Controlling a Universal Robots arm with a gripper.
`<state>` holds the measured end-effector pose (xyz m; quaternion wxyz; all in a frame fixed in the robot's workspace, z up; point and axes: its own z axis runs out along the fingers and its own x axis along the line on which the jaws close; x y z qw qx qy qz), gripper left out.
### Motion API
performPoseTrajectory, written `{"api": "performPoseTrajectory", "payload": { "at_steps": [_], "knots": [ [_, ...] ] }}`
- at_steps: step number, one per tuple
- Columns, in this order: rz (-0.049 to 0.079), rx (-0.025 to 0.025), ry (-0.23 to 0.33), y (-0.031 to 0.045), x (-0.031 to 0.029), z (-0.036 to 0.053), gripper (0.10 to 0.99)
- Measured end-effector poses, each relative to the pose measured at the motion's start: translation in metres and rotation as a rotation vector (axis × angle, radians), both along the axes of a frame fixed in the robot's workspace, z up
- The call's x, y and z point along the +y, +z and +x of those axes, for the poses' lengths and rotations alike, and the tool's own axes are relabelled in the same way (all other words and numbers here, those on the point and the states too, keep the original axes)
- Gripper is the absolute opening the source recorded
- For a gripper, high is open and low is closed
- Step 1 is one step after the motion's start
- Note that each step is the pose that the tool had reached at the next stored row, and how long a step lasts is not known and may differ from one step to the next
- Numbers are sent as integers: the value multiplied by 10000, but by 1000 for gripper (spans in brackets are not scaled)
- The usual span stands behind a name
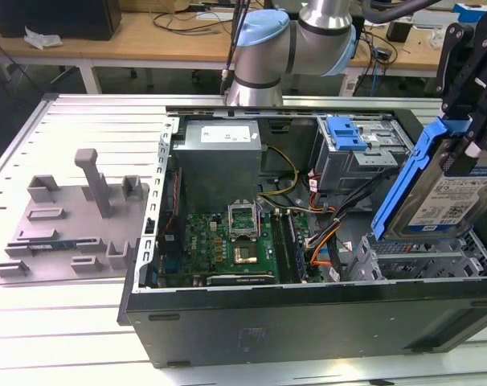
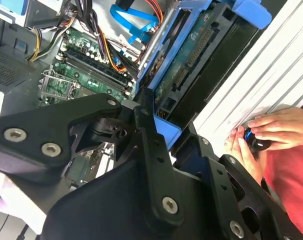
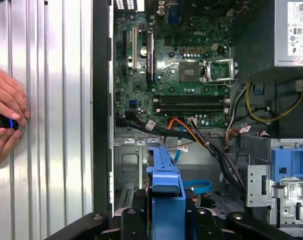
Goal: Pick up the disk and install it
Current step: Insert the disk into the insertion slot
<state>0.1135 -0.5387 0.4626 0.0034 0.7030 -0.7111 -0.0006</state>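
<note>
The disk [image 1: 451,197], a silver-grey drive with a white-and-blue label in a bright blue carrier frame, hangs tilted on edge above the metal drive cage [image 1: 424,259] at the exterior view's right end of the open computer case [image 1: 308,318]. My black gripper [image 1: 471,141] is shut on the disk's upper end. In the second wrist view the disk [image 2: 191,52] shows its green circuit-board side, clamped by the gripper [image 2: 160,136]. In the first wrist view the blue carrier [image 3: 164,182] rises from the gripper [image 3: 164,222] over the cage floor.
Inside the case are a grey power supply box [image 1: 219,153], the motherboard [image 1: 227,241], bundled cables [image 1: 324,233] and a bay with a blue latch [image 1: 345,133]. A grey fixture plate [image 1: 67,225] lies at the exterior view's left. A person's hands [image 2: 271,131] hold a small black device on the slatted table.
</note>
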Motion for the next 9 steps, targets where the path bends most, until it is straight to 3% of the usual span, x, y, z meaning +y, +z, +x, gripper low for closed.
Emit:
{"api": "performPoseTrajectory", "payload": {
  "at_steps": [9],
  "knots": [
    [-2, 0, -179, -4, -10, 0, 369]
  ]
}}
